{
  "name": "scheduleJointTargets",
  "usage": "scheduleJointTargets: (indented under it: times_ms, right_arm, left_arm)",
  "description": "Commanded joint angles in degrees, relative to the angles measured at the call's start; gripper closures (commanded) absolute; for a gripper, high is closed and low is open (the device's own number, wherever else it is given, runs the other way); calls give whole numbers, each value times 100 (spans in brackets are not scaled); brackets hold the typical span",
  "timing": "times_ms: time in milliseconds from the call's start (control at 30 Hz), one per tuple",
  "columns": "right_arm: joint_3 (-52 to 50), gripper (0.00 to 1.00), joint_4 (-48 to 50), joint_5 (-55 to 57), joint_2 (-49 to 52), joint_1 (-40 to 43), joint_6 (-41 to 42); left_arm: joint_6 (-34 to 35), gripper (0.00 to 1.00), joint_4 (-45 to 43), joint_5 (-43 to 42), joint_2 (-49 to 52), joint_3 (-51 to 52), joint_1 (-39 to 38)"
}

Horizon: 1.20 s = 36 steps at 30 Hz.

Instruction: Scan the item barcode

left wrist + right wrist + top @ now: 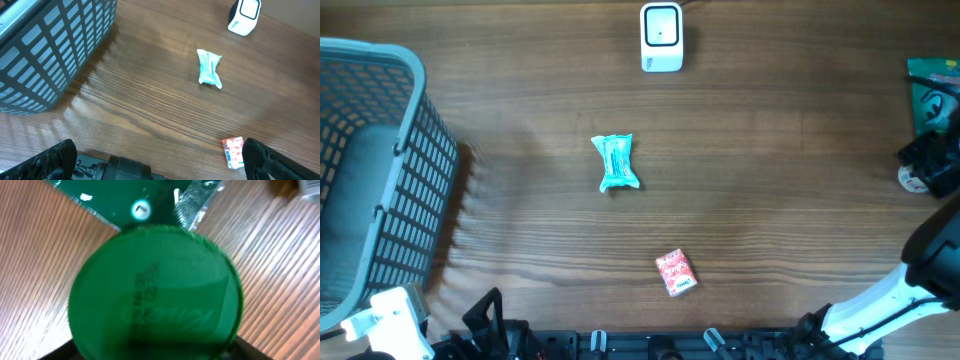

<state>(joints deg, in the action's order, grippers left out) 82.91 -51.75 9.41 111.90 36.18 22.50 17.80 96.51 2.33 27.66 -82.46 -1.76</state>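
The worktop point(770, 200) is brown wood with fine darker grain streaks. The basket point(420, 200) is grey-blue with an open grid pattern. The scanner point(661, 38) is white with a dark square window. One packet point(616, 162) is teal, the small packet point(677, 272) red with white print. The round lid point(155, 290) is green with blurred darker lettering, and the pouch point(930, 90) is green too
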Motion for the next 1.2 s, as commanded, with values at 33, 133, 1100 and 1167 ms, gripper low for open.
scheduleJointTargets:
  times_ms: [33, 133, 1100, 1167]
  right_arm:
    - [560, 0, -420, -402, -96, 92, -2]
    - [1421, 0, -1340, -516, -374, -170, 188]
    - [857, 69, 1043, 2903, 1526, -8727, 968]
    - [1211, 95, 413, 2350, 1429, -8706, 1261]
  left_arm:
    - [-90, 0, -2, 55, -31, 0, 11]
    - [-90, 0, -2, 55, -31, 0, 11]
    - [-90, 0, -2, 55, -31, 0, 11]
    - [-90, 0, -2, 55, -31, 0, 11]
